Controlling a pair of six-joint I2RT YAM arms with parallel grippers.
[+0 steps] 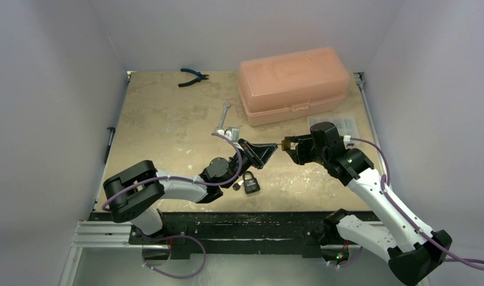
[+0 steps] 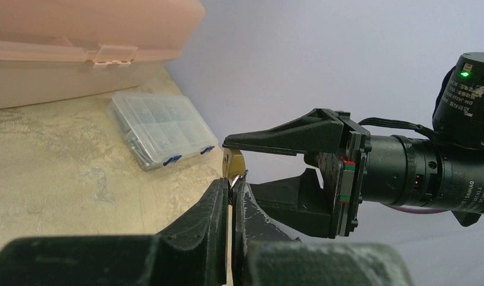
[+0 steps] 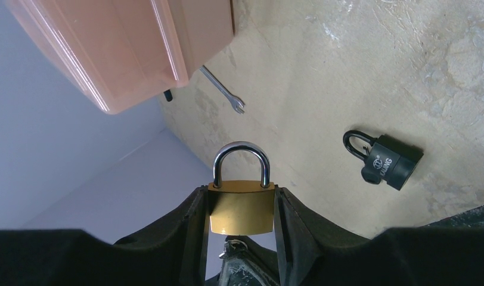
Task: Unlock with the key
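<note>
A brass padlock [image 3: 241,207] with its steel shackle down in the body is clamped by its sides in my right gripper [image 3: 241,199], held above the table. In the top view that gripper [image 1: 289,145] points left and meets my left gripper [image 1: 274,148] tip to tip. My left gripper [image 2: 231,187] is shut on the key [image 2: 238,179]. Only the key's ring and a sliver of metal show at the fingertips, right against the bottom of the brass padlock [image 2: 233,162]. The key's blade is hidden.
A black padlock [image 1: 250,183] lies on the table under my left arm. An orange plastic box [image 1: 294,83] stands at the back, with a clear organiser [image 1: 337,125] to its right. A wrench [image 1: 223,116] and blue-handled pliers [image 1: 193,76] lie further back left.
</note>
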